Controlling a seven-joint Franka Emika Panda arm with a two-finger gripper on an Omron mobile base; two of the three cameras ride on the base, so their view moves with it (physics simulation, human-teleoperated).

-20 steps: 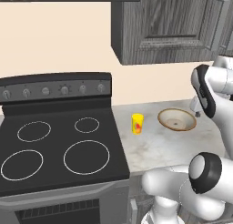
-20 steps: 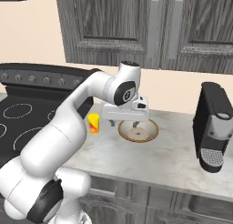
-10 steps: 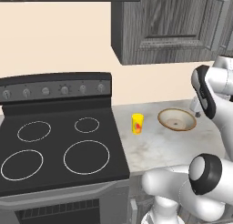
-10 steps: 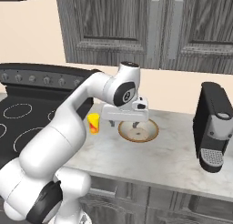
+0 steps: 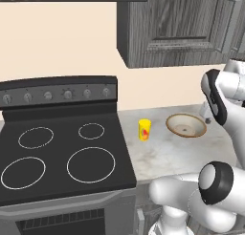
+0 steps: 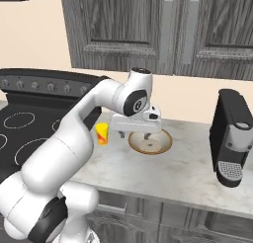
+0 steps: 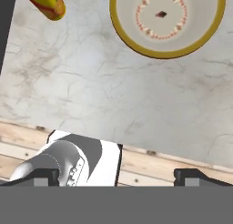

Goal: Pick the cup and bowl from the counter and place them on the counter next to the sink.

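Two things wait on the marbled grey-white counter [image 5: 177, 153]: the small yellow cup [image 5: 144, 130], the wide tan-rimmed bowl [image 6: 149, 141]. Our two-finger gripper [image 6: 134, 135] hangs wide, empty. The bowl seems rigid, probably light; we take its rim.

The cup [image 5: 144, 130] is bright yellow with a red-orange splotch on its side. The bowl [image 5: 186, 125] has a tan-brown rim, though from the hand camera it reads more mustard yellow [image 7: 167, 19], with a pale whitish inside, a ring of little reddish dots and a dark speck dead centre. The worktop [image 6: 173, 168] is light grey-white marble with faint veining. The stovetop [image 5: 57, 157] is black glass with white burner rings. The cabinets [image 6: 148, 29] are dark grey wood-grain, and the coffee machine [image 6: 232, 138] is black.
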